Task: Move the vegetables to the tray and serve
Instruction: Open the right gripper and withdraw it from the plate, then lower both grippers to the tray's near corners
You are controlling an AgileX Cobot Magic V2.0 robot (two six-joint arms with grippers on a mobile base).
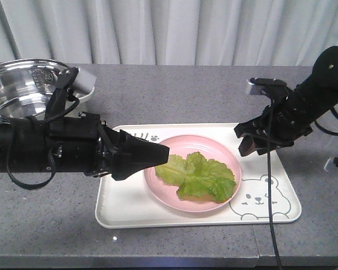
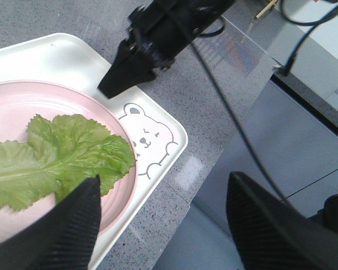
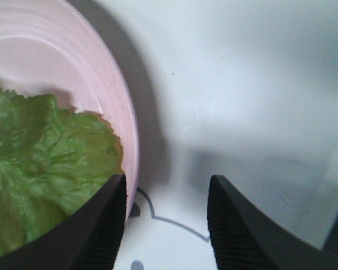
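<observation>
The vegetables (image 1: 197, 175), flat crinkly green lettuce leaves, lie on a round pink plate (image 1: 158, 181) that stands on the cream-white tray (image 1: 124, 208) with its bear drawing. My left gripper (image 1: 160, 154) hangs at the plate's left rim, open, with nothing between its fingers. In the left wrist view it (image 2: 164, 179) frames the lettuce (image 2: 56, 157) and the tray's corner (image 2: 169, 135). My right gripper (image 1: 253, 147) hovers over the tray's right part, open and empty. The right wrist view shows it (image 3: 168, 179) just beside the plate's rim (image 3: 127, 129), leaves (image 3: 39, 163) to its left.
A shiny steel bowl (image 1: 17, 84) stands at the back left of the grey stone counter (image 1: 186, 90). The right arm's cable (image 1: 270, 197) hangs across the tray's right end. The counter's front edge (image 1: 169, 260) lies just beyond the tray. Curtains close the back.
</observation>
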